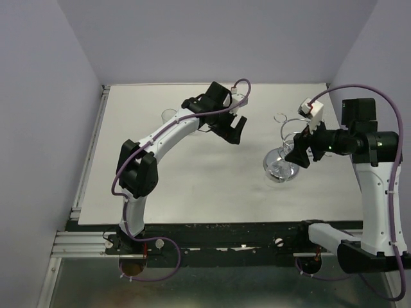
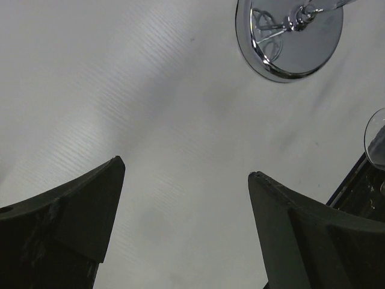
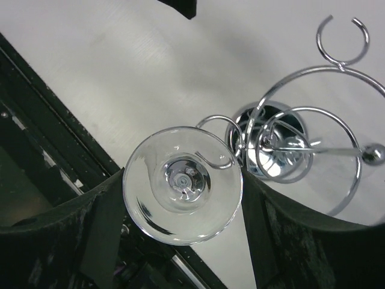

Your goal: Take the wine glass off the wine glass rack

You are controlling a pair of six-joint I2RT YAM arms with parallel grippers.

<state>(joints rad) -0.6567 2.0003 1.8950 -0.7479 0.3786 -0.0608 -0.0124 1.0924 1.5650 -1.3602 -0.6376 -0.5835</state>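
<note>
The wine glass (image 3: 182, 183) hangs bowl down, and I look down on its round foot in the right wrist view. My right gripper (image 3: 182, 176) grips the foot, one finger at each side of the rim. The stem sits just outside the curled end of a loop arm of the chrome wine glass rack (image 3: 283, 144). From above, the glass bowl (image 1: 281, 168) hangs below my right gripper (image 1: 297, 154), in front of the rack (image 1: 289, 125). My left gripper (image 1: 232, 131) is open and empty, hovering left of the rack; its wrist view shows the open gripper (image 2: 186, 167) over bare table.
The rack's mirrored base (image 2: 289, 36) is at the top right of the left wrist view, with a clear glass rim (image 2: 376, 141) at the right edge. The black front rail (image 1: 225, 231) runs along the near table edge. A faint clear glass shape (image 1: 169, 115) lies behind the left arm.
</note>
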